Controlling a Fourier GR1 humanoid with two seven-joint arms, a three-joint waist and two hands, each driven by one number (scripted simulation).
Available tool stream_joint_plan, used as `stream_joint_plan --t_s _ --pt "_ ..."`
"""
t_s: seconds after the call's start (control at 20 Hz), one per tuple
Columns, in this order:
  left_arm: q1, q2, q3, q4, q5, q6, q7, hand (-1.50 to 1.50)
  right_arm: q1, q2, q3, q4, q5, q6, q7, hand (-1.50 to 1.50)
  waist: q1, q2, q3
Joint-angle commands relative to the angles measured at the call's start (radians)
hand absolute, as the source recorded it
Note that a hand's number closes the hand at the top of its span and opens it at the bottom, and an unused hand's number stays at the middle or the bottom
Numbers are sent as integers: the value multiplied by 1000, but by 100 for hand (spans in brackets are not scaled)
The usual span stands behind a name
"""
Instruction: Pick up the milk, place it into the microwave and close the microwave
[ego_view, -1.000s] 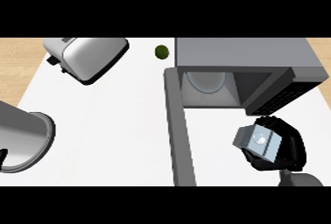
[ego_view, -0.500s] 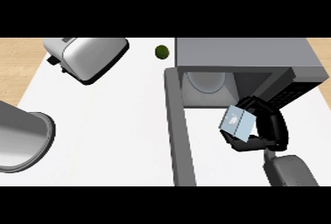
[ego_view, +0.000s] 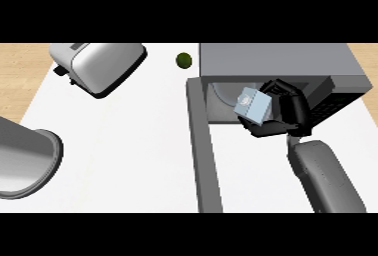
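A pale blue milk carton (ego_view: 253, 105) is held tilted at the mouth of the open microwave (ego_view: 277, 60). My right hand (ego_view: 289, 111) is curled round it from the right, its grey forearm rising from the lower edge. The carton hangs over the microwave's cavity and the round plate (ego_view: 223, 96) inside. The microwave's door (ego_view: 204, 150) stands open, swung out toward me as a long grey slab. My left hand shows in no view.
A silver toaster (ego_view: 100, 64) lies at the back left. A large grey pot (ego_view: 22, 156) sits at the left edge. A small green lime (ego_view: 184, 60) rests just left of the microwave. The counter's white top (ego_view: 125, 150) spreads between them.
My right hand has carried the milk carton up and away from me, from in front of the microwave to its opening. The forearm has come further into view.
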Motion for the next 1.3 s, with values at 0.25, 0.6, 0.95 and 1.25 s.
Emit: stream_joint_plan --t_s 0.25,0.6,0.95,1.25 --pt "-41 25 14 26 19 -2 25 -150 -226 42 -20 259 42 -27 12 150 42 19 -3" --pt "-80 52 5 50 47 -30 28 -150 -297 2 -56 320 63 -76 -28 150 81 30 -3" --pt "-113 45 -33 57 33 -39 25 -150 -279 -25 -42 324 122 -178 -85 150 127 42 -5" --pt "-148 59 -43 68 18 -32 40 -150 -232 -15 -77 318 84 -228 -133 150 151 53 -4"
